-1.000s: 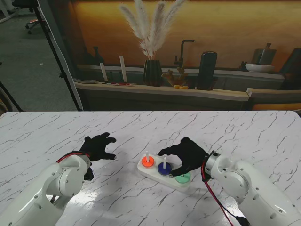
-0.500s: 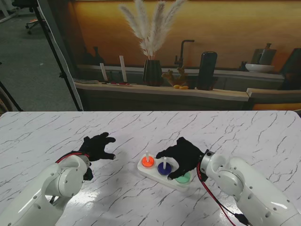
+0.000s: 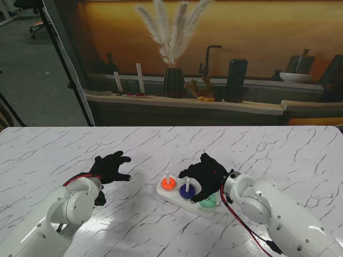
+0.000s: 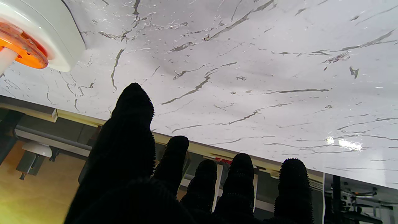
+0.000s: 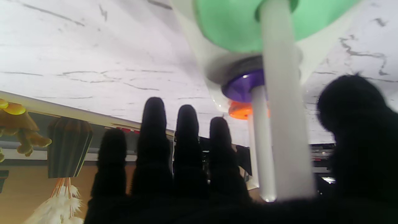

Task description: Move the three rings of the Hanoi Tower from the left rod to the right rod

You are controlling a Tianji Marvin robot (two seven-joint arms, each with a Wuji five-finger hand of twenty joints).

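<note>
The right hand (image 3: 208,175) hovered over the right part of the white base (image 3: 177,199), its black-gloved fingers (image 5: 154,124) extended side by side and the thumb set apart, gripping nothing. In its wrist view the right rod (image 5: 281,102) stood between the fingers and the thumb, with no digit seen touching it. The green ring (image 3: 208,202) lay on the base around that rod, nearest to me, partly hidden by the hand. The blue ring (image 3: 187,192) sat around the middle rod (image 3: 188,183), just beside the green one. The orange ring (image 3: 167,184) sat around the left rod (image 3: 167,176), farthest from me of the three. Each rod thus carried one ring.

The left hand (image 3: 111,167) hung above the marble table (image 3: 64,144), well apart from the base on its left, fingers spread and holding nothing. Its wrist view showed the spread fingertips (image 4: 133,102) over bare marble, with the orange ring and a corner of the base at the frame's edge.

Beyond the table, a dark vase of pampas grass (image 3: 172,59) stood on a counter.
</note>
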